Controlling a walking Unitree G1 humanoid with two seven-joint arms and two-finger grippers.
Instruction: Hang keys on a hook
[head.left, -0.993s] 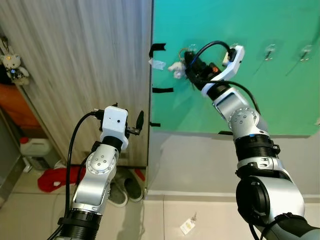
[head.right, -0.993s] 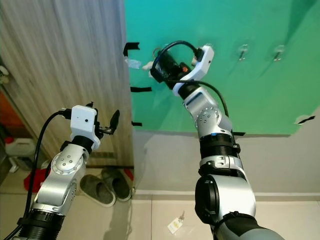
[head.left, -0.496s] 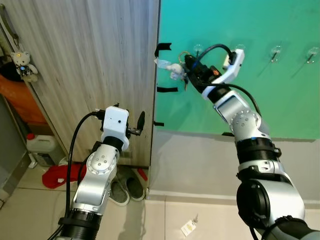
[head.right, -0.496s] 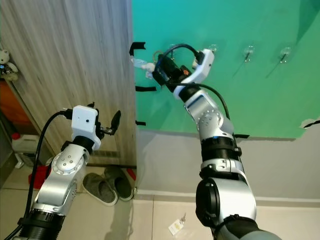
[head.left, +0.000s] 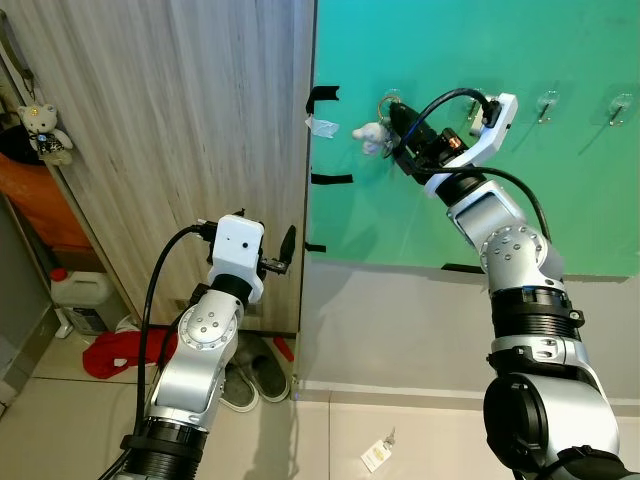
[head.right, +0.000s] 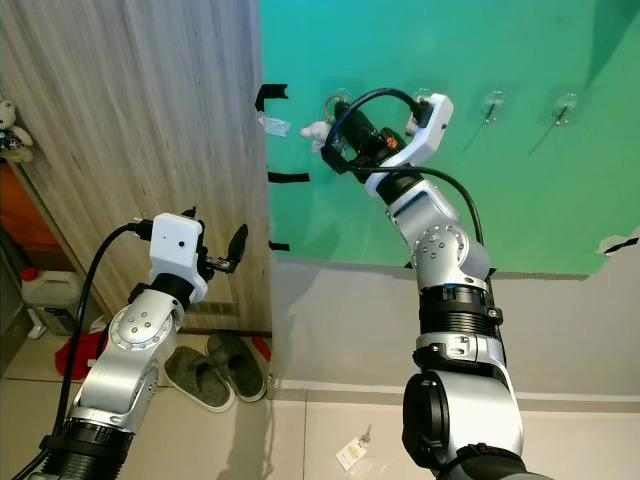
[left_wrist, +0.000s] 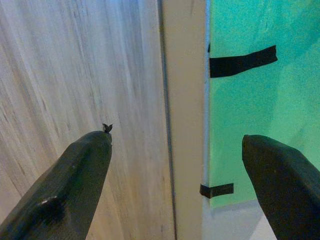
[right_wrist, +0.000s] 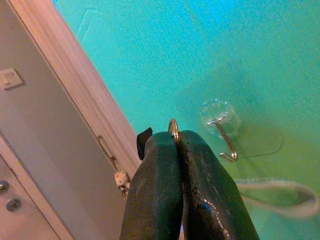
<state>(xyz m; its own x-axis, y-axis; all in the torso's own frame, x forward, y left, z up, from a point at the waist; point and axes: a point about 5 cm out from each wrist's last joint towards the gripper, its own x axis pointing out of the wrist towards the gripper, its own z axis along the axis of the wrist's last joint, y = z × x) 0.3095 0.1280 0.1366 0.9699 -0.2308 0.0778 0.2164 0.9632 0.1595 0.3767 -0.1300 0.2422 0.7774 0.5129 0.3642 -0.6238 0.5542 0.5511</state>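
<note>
Up at the green wall, right claw (right_wrist: 177, 137) pinches the key ring (right_wrist: 173, 127) beside the hook (right_wrist: 223, 137) (no legible writing); left claw (left_wrist: 175, 190) gapes empty.

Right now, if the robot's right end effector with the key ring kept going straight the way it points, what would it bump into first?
Probably the green wall. The right end effector, shut on the key ring, points at it, with the clear hook just off to one side. Depth is hard to judge.
</note>
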